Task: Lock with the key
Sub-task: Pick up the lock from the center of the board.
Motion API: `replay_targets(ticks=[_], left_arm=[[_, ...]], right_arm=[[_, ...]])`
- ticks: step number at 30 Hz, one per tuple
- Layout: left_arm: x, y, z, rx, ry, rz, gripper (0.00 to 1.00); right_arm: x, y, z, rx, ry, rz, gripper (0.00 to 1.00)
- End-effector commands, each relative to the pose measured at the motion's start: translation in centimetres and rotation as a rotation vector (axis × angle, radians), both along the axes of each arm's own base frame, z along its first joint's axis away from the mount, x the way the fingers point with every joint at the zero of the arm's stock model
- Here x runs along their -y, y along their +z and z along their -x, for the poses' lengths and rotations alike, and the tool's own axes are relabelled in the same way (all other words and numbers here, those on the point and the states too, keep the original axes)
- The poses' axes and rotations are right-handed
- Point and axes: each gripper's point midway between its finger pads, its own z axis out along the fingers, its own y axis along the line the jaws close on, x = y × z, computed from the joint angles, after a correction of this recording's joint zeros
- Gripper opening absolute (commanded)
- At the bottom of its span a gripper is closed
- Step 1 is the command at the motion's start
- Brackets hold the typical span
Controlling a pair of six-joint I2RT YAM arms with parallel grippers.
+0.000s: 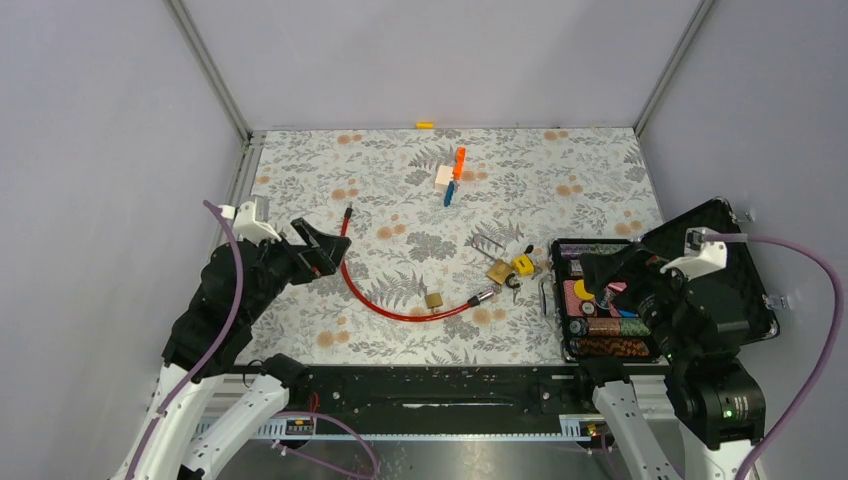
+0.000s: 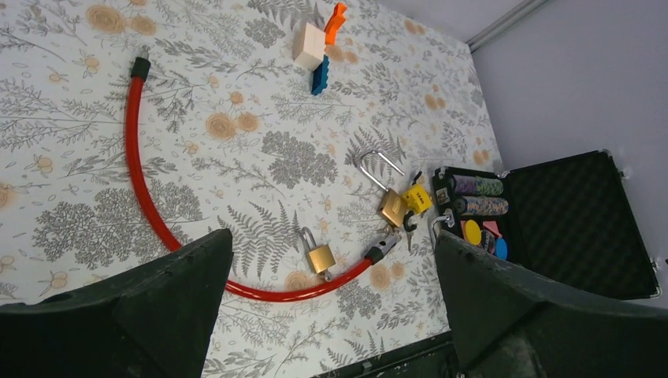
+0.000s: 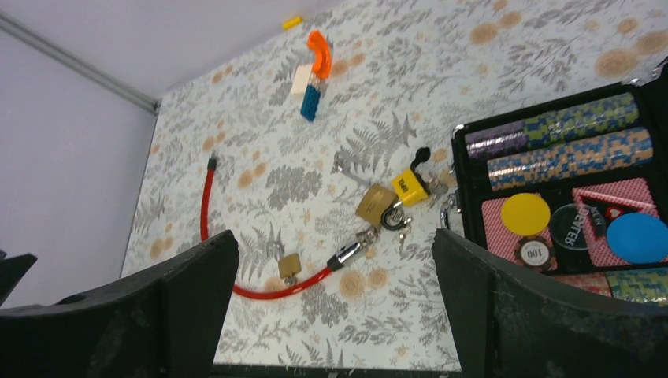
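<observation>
**Q:** Grippers, quick?

**A:** My left gripper (image 1: 325,254) has its jaws spread as wide as they go, with nothing between them. It hangs over the left side of the table (image 1: 600,160). The right gripper (image 3: 335,240) is the same, jaws wide apart and nothing held, up above the black case (image 1: 745,300) at the right edge.

**Q:** Where's the lock?

**A:** I see two brass ones. The big brass padlock (image 2: 391,206) lies flat, right of the table's middle, with its long shackle pointing away from the arms (seated or popped, I can't tell). The keys (image 2: 410,226) sit on a dark ring, touching its near end. Whether one is in the keyhole I can't tell. A yellow lock (image 2: 417,198) lies touching the padlock, between it and the case.

**Q:** And the other?

**A:** The small brass padlock (image 2: 320,257) is left of the big one, its body against the red cable (image 2: 135,157). Its shackle looks closed. I can't tell whether it's threaded around the cable or just beside it.

**Q:** Cable?

**A:** It makes a wide arc, starting near my left gripper and curving round to a metal end just beside the keys.

**Q:** Rest?

**A:** The case lies open, with rolls of chips (image 3: 551,150) and loose discs inside. Orange, white and blue blocks (image 2: 319,43) are stuck together at the far middle, well apart from the locks.
</observation>
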Motion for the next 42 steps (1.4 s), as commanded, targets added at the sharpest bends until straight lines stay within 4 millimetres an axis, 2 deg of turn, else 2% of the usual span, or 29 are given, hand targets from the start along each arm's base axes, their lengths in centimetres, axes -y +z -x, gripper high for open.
replay_targets(ticks=[1, 5, 9, 12, 14, 17, 21, 23, 29, 30, 31, 34, 36, 39, 42], left_arm=[[-0.1, 1.3, 0.3, 0.033, -0.015, -0.016, 0.99], [0.8, 1.2, 0.1, 0.049, -0.063, -0.022, 0.99], [0.8, 1.2, -0.1, 0.079, -0.067, -0.025, 0.99], [0.7, 1.0, 0.1, 0.090, -0.067, -0.023, 0.99], [0.6, 0.6, 0.3, 0.090, -0.066, -0.024, 0.99], [1.0, 0.3, 0.7, 0.084, -0.100, -0.022, 0.99], [1.1, -0.1, 0.6, 0.062, -0.104, -0.031, 0.99], [1.3, -0.4, 0.5, 0.047, -0.107, -0.028, 0.99], [2.0, -2.6, -0.4, 0.008, -0.106, -0.013, 0.99], [2.1, -2.9, -0.6, -0.002, -0.106, -0.011, 0.99], [2.2, -3.1, -0.7, -0.009, -0.108, -0.011, 0.99], [2.2, -3.2, -1.0, -0.022, -0.099, -0.024, 0.99], [1.7, -3.2, -1.3, -0.020, -0.076, -0.039, 0.99], [0.7, -3.2, -1.8, -0.007, -0.017, -0.060, 0.99], [-0.4, -3.4, -2.0, 0.008, 0.039, -0.080, 0.99]], right_arm=[[-2.4, -1.1, -0.5, -0.087, 0.151, 0.012, 0.99], [-3.3, -2.5, -1.7, -0.121, 0.175, -0.034, 0.94], [-5.2, -4.1, -3.8, -0.199, 0.246, -0.095, 0.86], [-6.3, -6.2, -5.7, -0.269, 0.272, -0.138, 0.78], [-7.3, -8.2, -6.8, -0.301, 0.298, -0.142, 0.76], [-9.4, -11.5, -7.8, -0.354, 0.339, -0.030, 0.75], [-13.6, -15.1, -8.6, -0.449, 0.441, 0.035, 0.76], [-15.8, -16.2, -8.9, -0.466, 0.497, 0.089, 0.76], [-21.4, -20.2, -11.1, -0.550, 0.604, 0.477, 0.74], [-22.3, -20.8, -11.5, -0.563, 0.612, 0.516, 0.73], [-23.3, -22.2, -11.6, -0.595, 0.635, 0.557, 0.71], [-25.8, -24.0, -11.5, -0.626, 0.695, 0.624, 0.68], [-27.1, -24.8, -11.6, -0.631, 0.723, 0.667, 0.65], [-28.0, -26.3, -12.0, -0.657, 0.729, 0.758, 0.54], [-28.7, -27.5, -12.2, -0.678, 0.734, 0.787, 0.52]])
